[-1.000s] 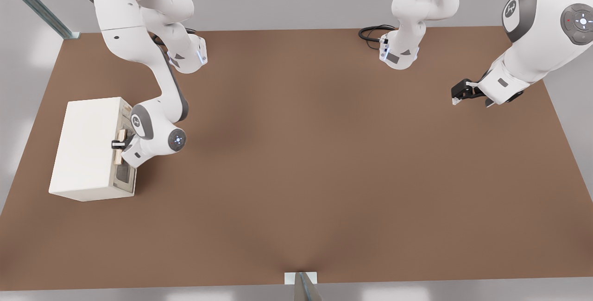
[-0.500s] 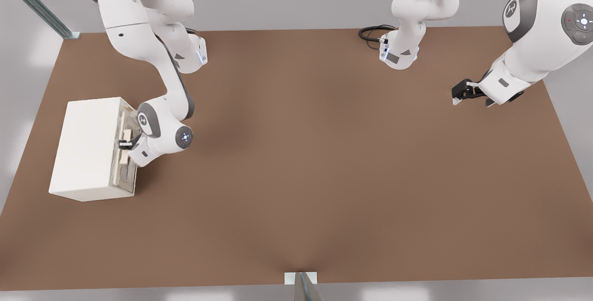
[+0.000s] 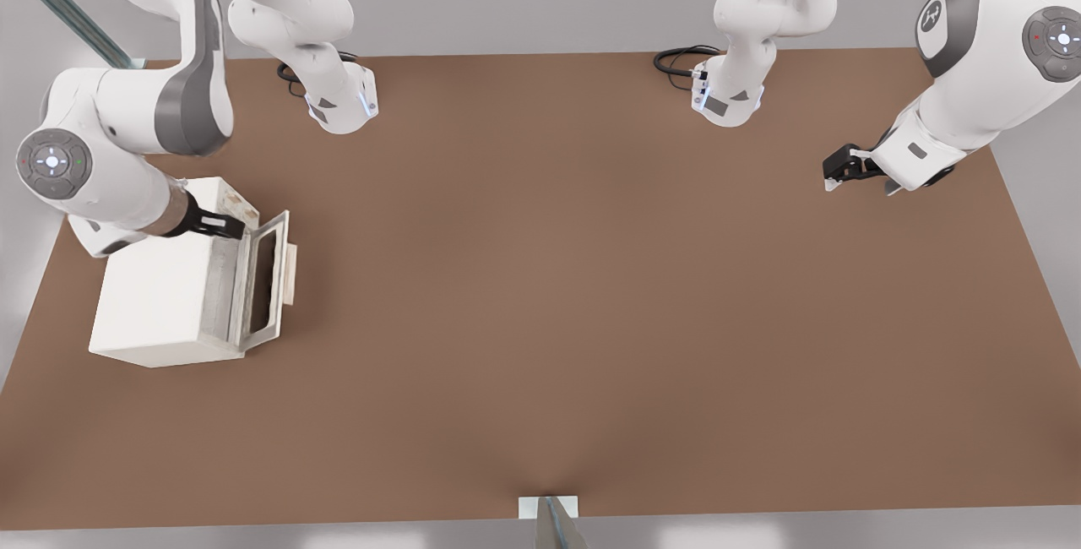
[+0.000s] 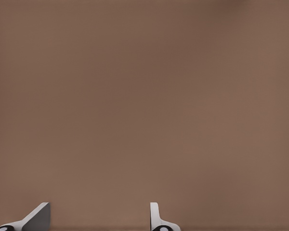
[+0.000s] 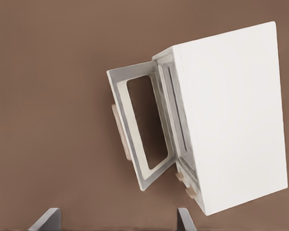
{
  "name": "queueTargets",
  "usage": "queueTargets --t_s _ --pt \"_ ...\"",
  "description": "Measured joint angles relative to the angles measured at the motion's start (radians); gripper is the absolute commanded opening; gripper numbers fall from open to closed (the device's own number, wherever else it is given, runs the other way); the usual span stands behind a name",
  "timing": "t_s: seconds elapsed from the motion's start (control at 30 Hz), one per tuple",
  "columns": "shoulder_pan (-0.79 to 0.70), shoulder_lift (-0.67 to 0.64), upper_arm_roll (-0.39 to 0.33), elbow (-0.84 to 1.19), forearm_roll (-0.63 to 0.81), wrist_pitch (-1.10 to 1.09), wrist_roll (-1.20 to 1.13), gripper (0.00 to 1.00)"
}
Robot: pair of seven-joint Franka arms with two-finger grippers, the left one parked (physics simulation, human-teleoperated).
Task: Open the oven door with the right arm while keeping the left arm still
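Since the oven door [image 3: 263,279] already hangs partly ajar, the gripper [image 3: 226,226] hovers above the oven's top [image 3: 156,296] with fingers spread, holding nothing.

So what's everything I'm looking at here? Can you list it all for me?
Oven box: one, plain white, on the table at the front view's left.
Oven door: one, cream frame with dark window, swung partly open from the box's front.
Door handle: one, pale tan bar, on the door's outer face, untouched.
Table: one, brown, fills the scene.
Cables: two, black, coiled at the table's far edge.
Right arm: one, white with grey caps, above the box.
Gripper: one, black, open, above the box's top front edge, holding nothing.
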Motion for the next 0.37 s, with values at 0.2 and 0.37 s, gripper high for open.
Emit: queueTargets --t_s 0.2,0.37 --pt "0.002 -0.013 -0.001 -0.012 0.041 -0.018 -0.091 1.00" --pt "0.000 -0.014 -0.001 -0.015 0.046 -0.023 -0.147 1.00"
